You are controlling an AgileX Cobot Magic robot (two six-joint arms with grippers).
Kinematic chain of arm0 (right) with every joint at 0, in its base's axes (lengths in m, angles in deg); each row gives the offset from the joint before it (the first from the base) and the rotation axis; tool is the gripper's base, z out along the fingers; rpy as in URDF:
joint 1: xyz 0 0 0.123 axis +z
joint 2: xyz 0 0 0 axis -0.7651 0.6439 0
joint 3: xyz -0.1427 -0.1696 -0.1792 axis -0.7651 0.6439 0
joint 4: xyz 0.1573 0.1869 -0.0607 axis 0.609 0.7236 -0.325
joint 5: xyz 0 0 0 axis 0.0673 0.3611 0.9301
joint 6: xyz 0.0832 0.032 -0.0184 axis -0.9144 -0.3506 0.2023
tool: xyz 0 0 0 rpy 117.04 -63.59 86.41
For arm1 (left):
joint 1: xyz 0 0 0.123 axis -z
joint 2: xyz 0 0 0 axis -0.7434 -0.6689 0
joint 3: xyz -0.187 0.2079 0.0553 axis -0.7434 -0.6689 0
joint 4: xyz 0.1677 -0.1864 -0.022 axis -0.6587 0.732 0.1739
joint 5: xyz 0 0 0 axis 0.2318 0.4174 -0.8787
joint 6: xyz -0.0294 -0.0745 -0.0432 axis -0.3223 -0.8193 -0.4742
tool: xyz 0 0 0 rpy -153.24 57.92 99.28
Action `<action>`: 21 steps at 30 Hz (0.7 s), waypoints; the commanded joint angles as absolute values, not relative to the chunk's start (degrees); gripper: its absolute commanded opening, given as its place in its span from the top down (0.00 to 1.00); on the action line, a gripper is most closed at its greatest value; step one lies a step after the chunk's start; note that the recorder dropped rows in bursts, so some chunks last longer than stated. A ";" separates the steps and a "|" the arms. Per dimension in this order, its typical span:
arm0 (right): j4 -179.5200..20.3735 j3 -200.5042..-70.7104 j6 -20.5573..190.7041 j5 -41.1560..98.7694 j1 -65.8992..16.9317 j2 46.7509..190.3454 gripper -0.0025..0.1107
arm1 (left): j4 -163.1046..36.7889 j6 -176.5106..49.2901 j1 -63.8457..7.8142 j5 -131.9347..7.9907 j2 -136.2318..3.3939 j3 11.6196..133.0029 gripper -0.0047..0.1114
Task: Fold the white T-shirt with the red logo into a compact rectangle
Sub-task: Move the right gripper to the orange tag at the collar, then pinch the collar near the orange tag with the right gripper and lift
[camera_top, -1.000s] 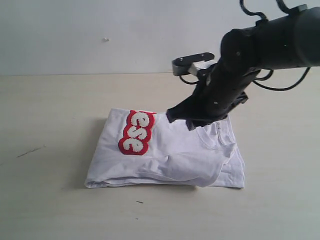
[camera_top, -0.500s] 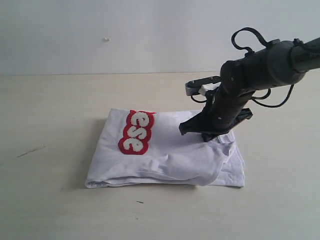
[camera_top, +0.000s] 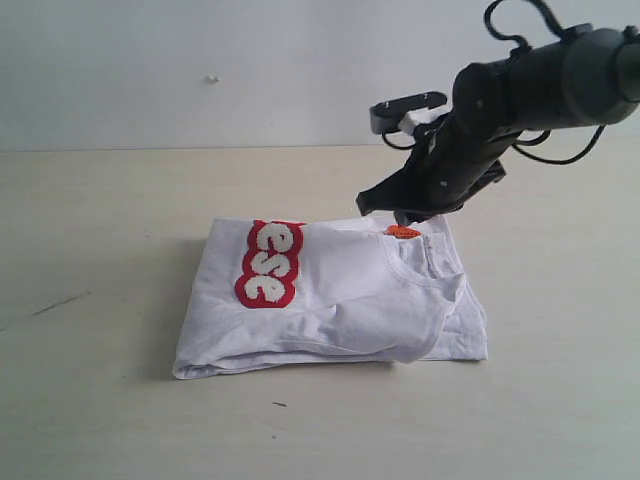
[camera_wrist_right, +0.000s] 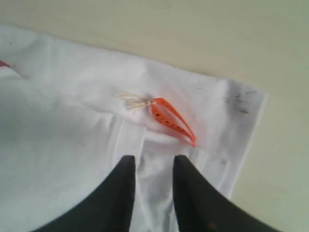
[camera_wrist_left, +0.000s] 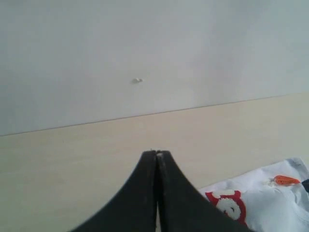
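The near edge of the pale wooden table point(camera_top: 100, 420) is bare apart from a thin dark streak point(camera_top: 60, 301) toward the left and a tiny dark speck point(camera_top: 278, 404) just in front of the cloth. Behind that lies the white T-shirt point(camera_top: 340, 300), flat on the table a little right of centre and folded into a rough rectangle. Its near edge shows stacked layers, and the top layer is rumpled and loose at the near right corner. On the shirt's left part the red logo point(camera_top: 268, 263) runs from the middle back to the far fold, with only the white letters "ese" showing. Toward the far right corner the ribbed collar point(camera_top: 432, 258) faces up, and the small orange neck tag point(camera_top: 403, 232) sits just behind it on the cloth. The right gripper point(camera_wrist_right: 153, 164) hangs just above that far right corner, near the tag. Its two black fingers point(camera_wrist_right: 126, 183) stand apart with a clear gap, and nothing is pinched between them. The left gripper point(camera_wrist_left: 157, 154) is out of the exterior view; its own camera shows it clenched tight on nothing, above bare table, with a corner of the shirt beyond it. Farthest back, the table meets a plain pale wall point(camera_top: 200, 60) marked by one small white fleck point(camera_top: 211, 79).
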State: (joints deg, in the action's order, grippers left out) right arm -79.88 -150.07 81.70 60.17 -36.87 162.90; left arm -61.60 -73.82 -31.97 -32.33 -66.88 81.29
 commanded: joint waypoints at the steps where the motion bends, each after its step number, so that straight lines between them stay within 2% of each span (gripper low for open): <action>1: -80.24 -150.45 81.05 65.04 -41.05 161.62 0.59 | -61.04 -74.14 -32.03 -35.00 -61.87 78.07 0.96; 7: -78.43 -147.58 83.12 64.32 -43.86 164.30 0.58 | -61.04 -74.35 -32.03 -36.81 -55.83 73.95 0.96; 14: -61.88 -147.13 97.25 58.26 -43.87 167.11 0.58 | -61.04 -74.77 -32.03 -38.02 -51.69 70.97 0.96; 21: -63.20 -147.13 98.17 57.26 -43.87 168.97 0.58 | -61.04 -74.74 -32.03 -38.13 -51.23 70.80 0.96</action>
